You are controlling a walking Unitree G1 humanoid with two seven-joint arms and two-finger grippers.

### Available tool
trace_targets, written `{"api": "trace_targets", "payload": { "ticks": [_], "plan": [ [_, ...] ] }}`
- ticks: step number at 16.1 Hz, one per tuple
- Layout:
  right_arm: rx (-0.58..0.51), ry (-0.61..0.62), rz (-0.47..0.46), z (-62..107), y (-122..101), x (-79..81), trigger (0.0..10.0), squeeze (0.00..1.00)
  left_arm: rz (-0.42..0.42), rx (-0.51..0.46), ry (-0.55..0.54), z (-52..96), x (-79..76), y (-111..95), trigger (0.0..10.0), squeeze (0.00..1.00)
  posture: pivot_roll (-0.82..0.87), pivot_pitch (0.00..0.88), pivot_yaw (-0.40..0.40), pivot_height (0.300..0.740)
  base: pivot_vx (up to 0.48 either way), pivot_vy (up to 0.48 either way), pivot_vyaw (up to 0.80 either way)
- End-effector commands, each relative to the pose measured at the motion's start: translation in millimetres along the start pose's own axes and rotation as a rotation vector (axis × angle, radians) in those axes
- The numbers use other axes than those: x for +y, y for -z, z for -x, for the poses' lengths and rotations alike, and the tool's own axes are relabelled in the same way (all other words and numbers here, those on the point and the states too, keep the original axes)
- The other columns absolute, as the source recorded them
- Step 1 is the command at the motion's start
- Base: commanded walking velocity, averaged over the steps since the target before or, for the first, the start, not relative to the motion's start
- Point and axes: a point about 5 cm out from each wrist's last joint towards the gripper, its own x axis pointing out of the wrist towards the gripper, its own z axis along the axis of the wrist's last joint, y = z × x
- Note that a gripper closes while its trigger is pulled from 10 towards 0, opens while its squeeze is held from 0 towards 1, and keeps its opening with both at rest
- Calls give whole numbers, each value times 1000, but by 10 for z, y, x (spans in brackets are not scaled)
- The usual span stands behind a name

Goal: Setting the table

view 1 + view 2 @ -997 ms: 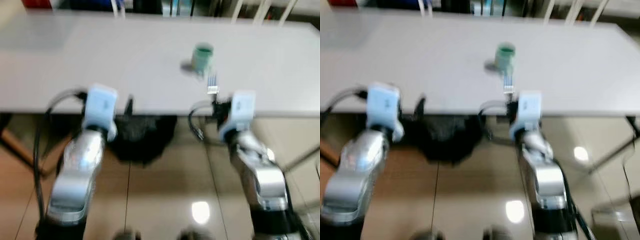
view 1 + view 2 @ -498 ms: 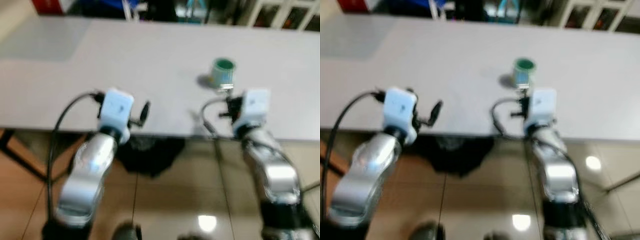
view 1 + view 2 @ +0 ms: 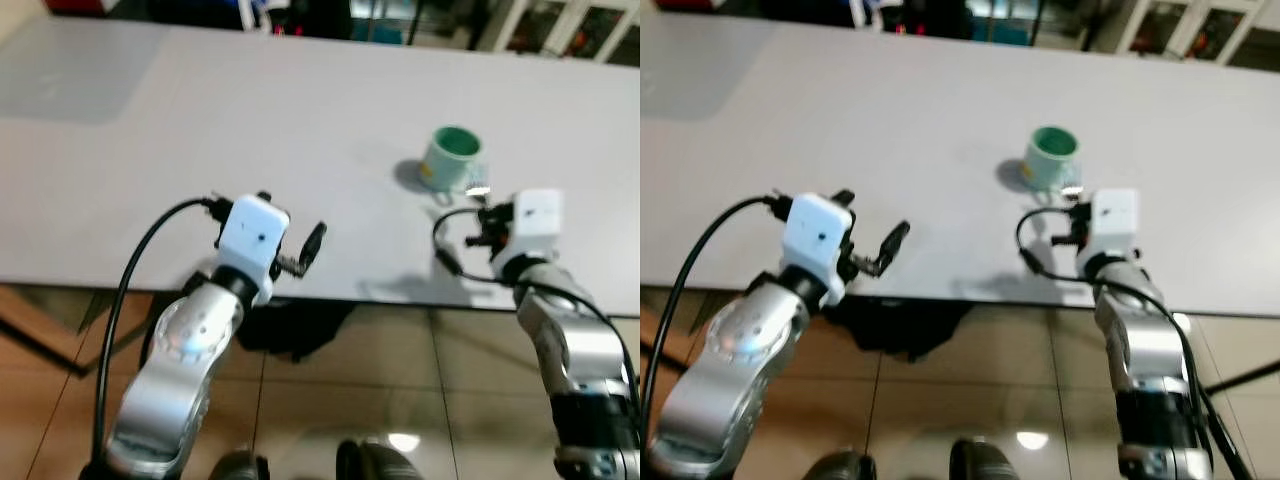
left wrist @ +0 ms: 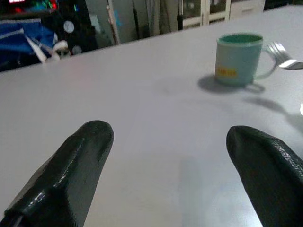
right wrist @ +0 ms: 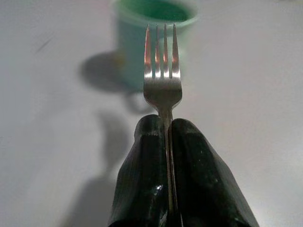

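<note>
Right end effector (image 5: 166, 137), clamped on the fork (image 5: 163, 75), points its tines at the green mug (image 3: 452, 158) just ahead on the surface (image 3: 200, 130)

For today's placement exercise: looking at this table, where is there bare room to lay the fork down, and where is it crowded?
The table is bare from its left edge across to the green mug, and between the two hands. The crowded spot is by the mug, where the right hand holds the fork close to it. The left hand hovers open over the near edge.

room: long white table (image 3: 200, 120), tiled floor (image 3: 330, 390).
</note>
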Motion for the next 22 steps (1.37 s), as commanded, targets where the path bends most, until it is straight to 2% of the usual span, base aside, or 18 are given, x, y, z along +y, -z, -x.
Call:
{"api": "trace_targets", "payload": {
  "ticks": [1, 4, 6, 9, 12, 18, 22],
  "plan": [
    [11, 15, 18, 4, 21, -85, 10000, 0, 0, -8, 43, 18, -65, -26, 10000, 0, -46, 173, -46, 740, 0, 0, 0],
    [40, 90, -2, -28, 57, -348, 10000, 0, 4, 4, 161, 61, -232, -6, 10000, 0, -50, 183, -49, 740, 0, 0, 0],
    [43, 109, -21, -41, 56, -447, 10000, 0, 22, 13, 209, 99, -306, 8, 10000, 0, -50, 184, -50, 740, 0, 0, 0],
    [94, 104, -23, -96, 142, -512, 10000, 0, 31, 35, 280, 156, -415, 41, 10000, 0, -48, 190, -53, 740, 0, 0, 0],
    [147, 131, -37, -192, 217, -625, 10000, 0, 28, 48, 290, 177, -429, 57, 10000, 0, -42, 193, -60, 740, 0, 0, 0],
    [168, 115, -130, -335, 185, -673, 10000, 0, 29, 59, 294, 211, -443, 67, 10000, 0, -36, 195, -69, 740, 0, 0, 0],
    [170, 76, -144, -389, 165, -669, 10000, 0, 29, 62, 302, 228, -454, 69, 10000, 0, -34, 197, -70, 740, 0, 0, 0]
  ]
}}
